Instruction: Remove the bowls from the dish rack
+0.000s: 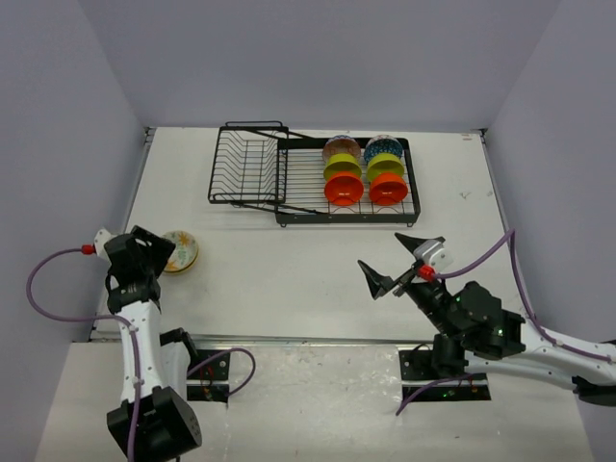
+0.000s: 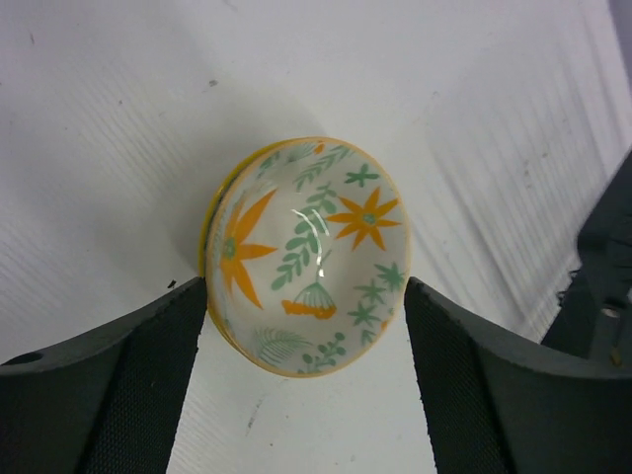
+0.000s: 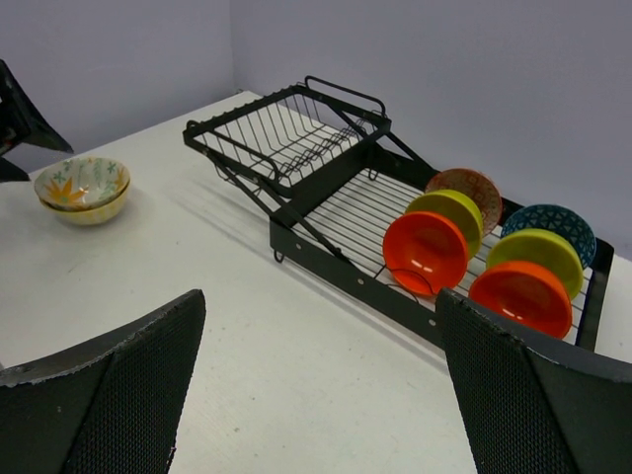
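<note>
The dish rack [image 1: 245, 166] sits at the far side of the surface [image 1: 289, 265]. Six bowls [image 1: 344, 190] stand on edge in its flat tray, in two rows of three. Well off from the rack's near left corner, a floral bowl [image 2: 306, 247] rests clear of the wide-spread fingers [image 2: 148, 375] of the left end effector [image 2: 304, 288]. The right end effector [image 1: 382, 252], nearer than the tray, gapes wide and holds nothing.

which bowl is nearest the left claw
The floral bowl, upright on the table clear of the left claw's fingers; those in the dish rack stand on edge.
</note>
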Available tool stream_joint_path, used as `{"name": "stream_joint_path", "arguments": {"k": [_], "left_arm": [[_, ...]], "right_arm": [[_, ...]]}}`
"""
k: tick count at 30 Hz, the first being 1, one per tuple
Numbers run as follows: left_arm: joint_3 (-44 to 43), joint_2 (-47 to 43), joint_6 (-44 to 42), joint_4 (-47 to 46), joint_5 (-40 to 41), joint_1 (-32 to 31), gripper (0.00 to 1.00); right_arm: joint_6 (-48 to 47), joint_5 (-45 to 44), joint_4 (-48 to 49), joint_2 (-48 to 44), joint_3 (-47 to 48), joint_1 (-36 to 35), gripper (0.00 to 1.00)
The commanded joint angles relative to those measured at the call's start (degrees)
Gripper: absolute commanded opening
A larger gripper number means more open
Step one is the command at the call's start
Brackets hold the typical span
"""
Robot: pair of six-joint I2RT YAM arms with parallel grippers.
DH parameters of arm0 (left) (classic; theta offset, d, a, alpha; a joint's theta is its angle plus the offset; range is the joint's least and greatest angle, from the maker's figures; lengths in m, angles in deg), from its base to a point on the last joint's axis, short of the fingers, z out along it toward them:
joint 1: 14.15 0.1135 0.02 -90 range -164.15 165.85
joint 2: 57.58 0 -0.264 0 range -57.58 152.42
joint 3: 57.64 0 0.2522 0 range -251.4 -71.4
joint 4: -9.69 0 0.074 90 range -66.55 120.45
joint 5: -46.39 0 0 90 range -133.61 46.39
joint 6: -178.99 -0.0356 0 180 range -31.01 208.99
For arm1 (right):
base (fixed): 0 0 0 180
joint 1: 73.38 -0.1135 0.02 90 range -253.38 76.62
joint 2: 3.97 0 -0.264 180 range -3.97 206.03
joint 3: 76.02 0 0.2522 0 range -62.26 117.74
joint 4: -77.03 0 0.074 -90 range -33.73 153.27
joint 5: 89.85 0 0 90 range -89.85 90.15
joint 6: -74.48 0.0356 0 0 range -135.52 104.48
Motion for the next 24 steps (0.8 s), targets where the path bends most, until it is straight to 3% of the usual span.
{"name": "stream_joint_path", "arguments": {"k": [1,2,3,7,12,13,17,20,21,24], "left_arm": [[-6.66,-4.00,-2.89,5.01,-2.07,0.54,0.83],[-8.06,-4.52,-4.73,6.17,-2.33,0.54,0.88],[-10.51,-6.01,-5.62,6.79,-3.03,0.54,0.99],[-14.66,-8.22,-9.75,6.27,-17.14,0.36,1.00],[-23.18,-5.51,-18.09,12.76,-21.75,-1.39,1.00],[-25.54,-4.97,-18.89,15.03,-20.89,-4.44,1.00],[-26.88,-2.61,-20.21,16.89,-17.20,-15.53,1.00],[-28.38,0.20,-23.47,19.71,-6.94,-22.83,1.00],[-28.55,0.48,-22.86,20.15,0.40,-28.76,1.00],[-27.77,-0.66,-22.24,19.81,8.55,-34.53,1.00]], "right_arm": [[2.00,-3.09,2.14,1.64,-0.04,2.11,0.99],[3.83,-3.18,2.05,2.08,-0.04,3.42,0.99],[4.81,-2.40,2.05,2.95,-0.04,6.57,0.99],[12.62,5.59,-3.73,8.12,2.32,17.30,0.99],[17.47,15.69,-9.89,21.22,9.42,26.44,0.99],[17.39,16.59,-11.12,24.20,11.19,27.24,0.99],[7.57,10.29,-13.60,41.96,20.67,28.30,0.99],[-9.64,6.40,-6.49,51.72,23.50,28.57,0.98],[-17.95,8.05,-3.08,54.18,24.21,28.57,0.98],[-26.97,10.35,-0.15,62.62,28.42,30.67,0.94]]}}
